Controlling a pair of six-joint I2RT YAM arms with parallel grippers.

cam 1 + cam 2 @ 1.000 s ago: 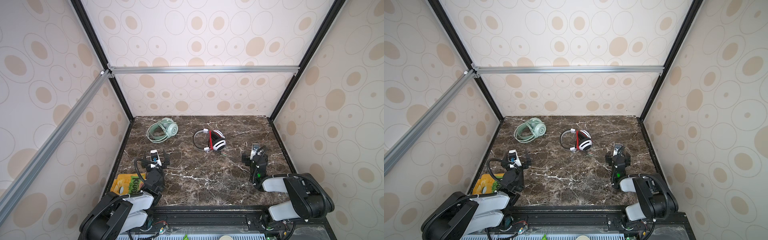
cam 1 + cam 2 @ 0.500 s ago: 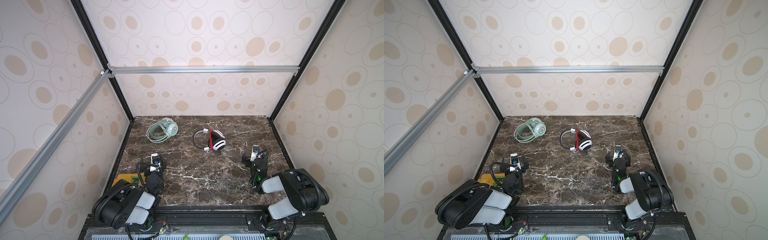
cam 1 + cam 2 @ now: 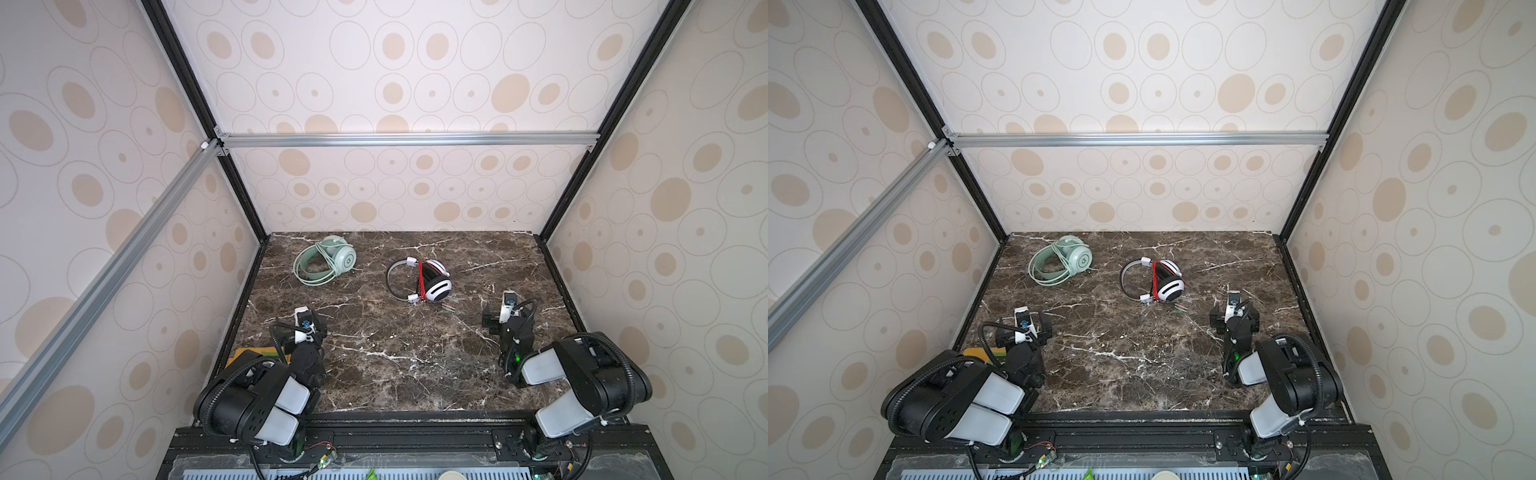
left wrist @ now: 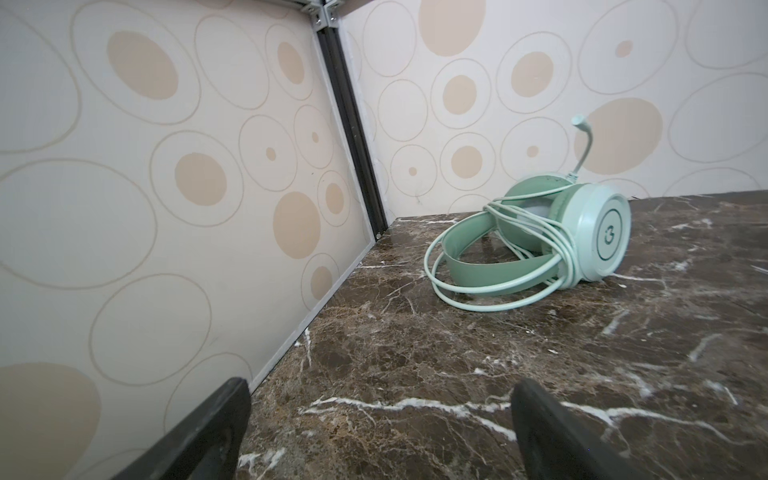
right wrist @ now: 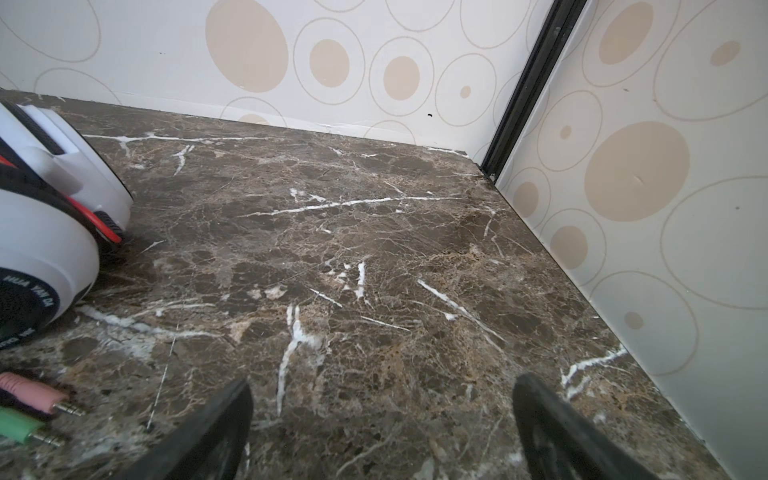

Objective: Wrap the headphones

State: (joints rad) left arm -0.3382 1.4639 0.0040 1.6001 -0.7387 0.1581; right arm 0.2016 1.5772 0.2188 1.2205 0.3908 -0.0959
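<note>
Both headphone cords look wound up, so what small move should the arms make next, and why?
Probably park both arms. The mint green headphones have their pale cord looped around them, the white-and-black headphones have the thin red cord wound on, only its plugs loose, and the left end effector and right end effector are open and empty.

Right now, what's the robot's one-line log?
mint green headphones: cord looped around | white-and-black headphones: red cord wrapped, plugs loose | both jaws: open, empty
</note>
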